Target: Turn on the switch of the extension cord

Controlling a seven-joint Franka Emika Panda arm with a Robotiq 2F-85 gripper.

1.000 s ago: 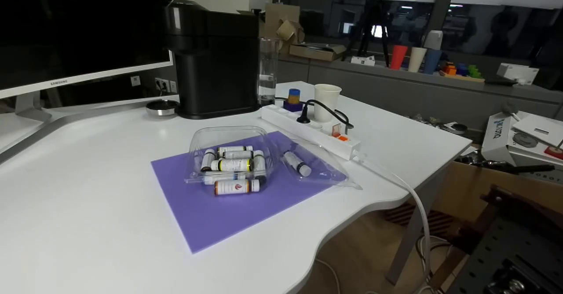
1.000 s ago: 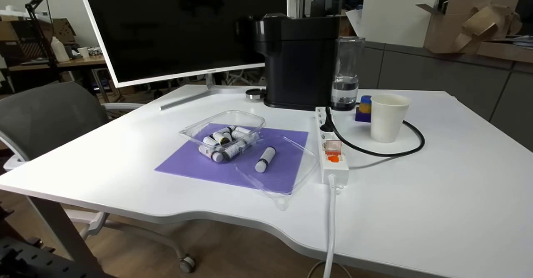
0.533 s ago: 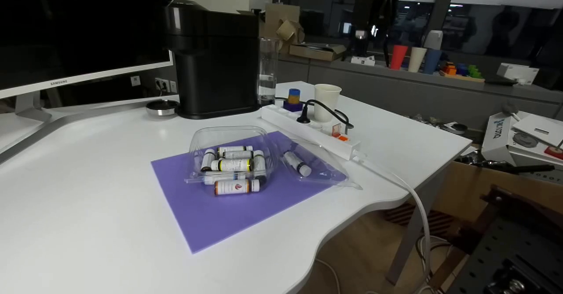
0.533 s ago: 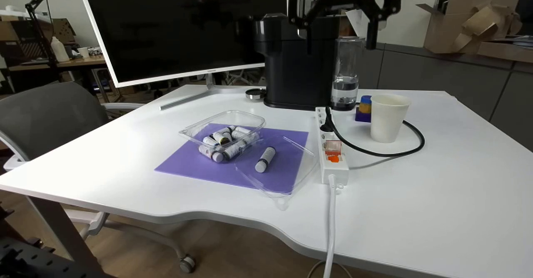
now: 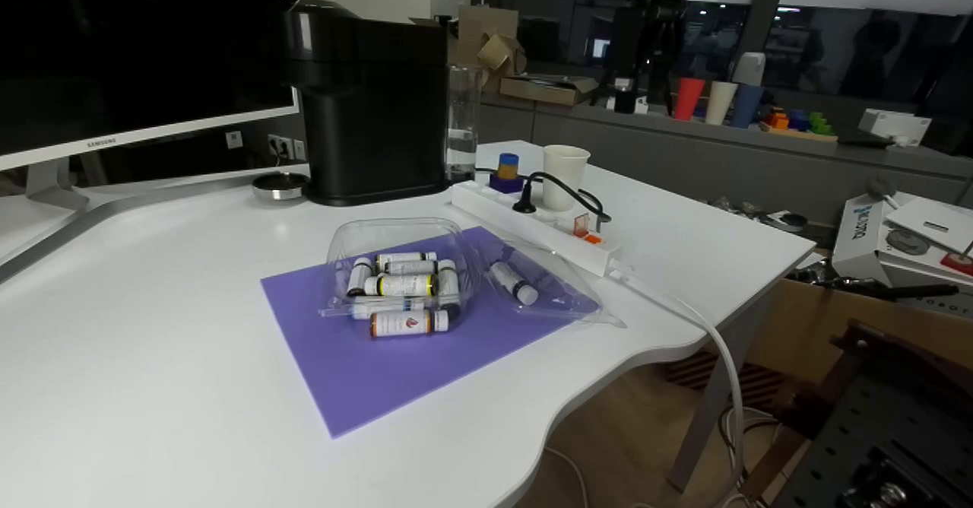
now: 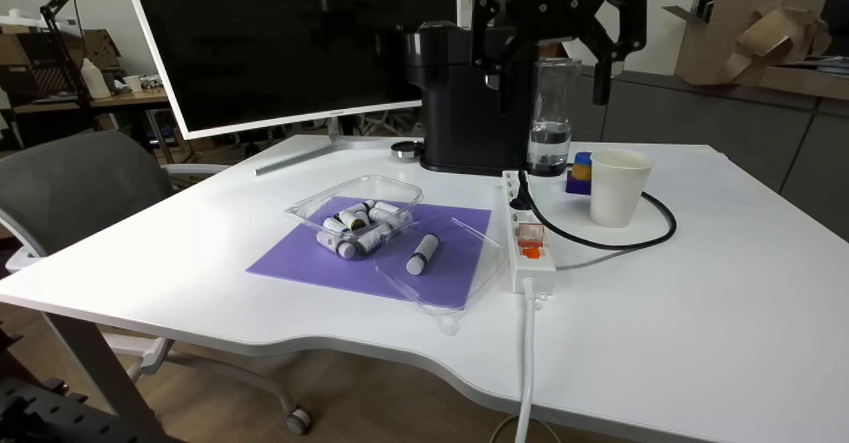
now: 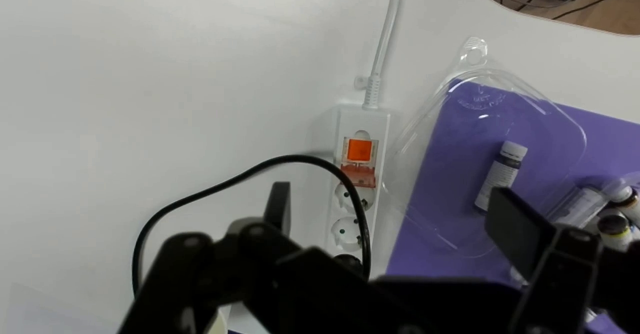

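The white extension cord (image 7: 363, 120) lies on the desk with its cable toward the near edge; it shows in both exterior views (image 5: 517, 224) (image 6: 532, 278). The red-orange switch (image 7: 359, 150) sits at its cable end and shows in both exterior views (image 5: 593, 239) (image 6: 532, 253). A transparent reddish flip cover (image 7: 358, 176) stands open beside the switch. A black plug (image 6: 521, 201) sits in the strip. My gripper (image 6: 552, 103) is open and empty, high above the strip. In the wrist view its fingers (image 7: 392, 209) are wide apart, with the strip between and below them.
A black wire (image 7: 280, 160) loops beside the strip and over its sockets. A white cup (image 6: 617, 188) and a blue, yellow and purple block stack (image 6: 580, 174) stand beside it. A clear lid (image 7: 480, 74), purple mat (image 7: 450, 139) and several bottles lie opposite. A coffee machine (image 6: 481, 98) stands behind.
My gripper has come into the exterior view from above and moved lower, above the strip. It stays open. The extension cord, its switch and the other desk objects have not moved.
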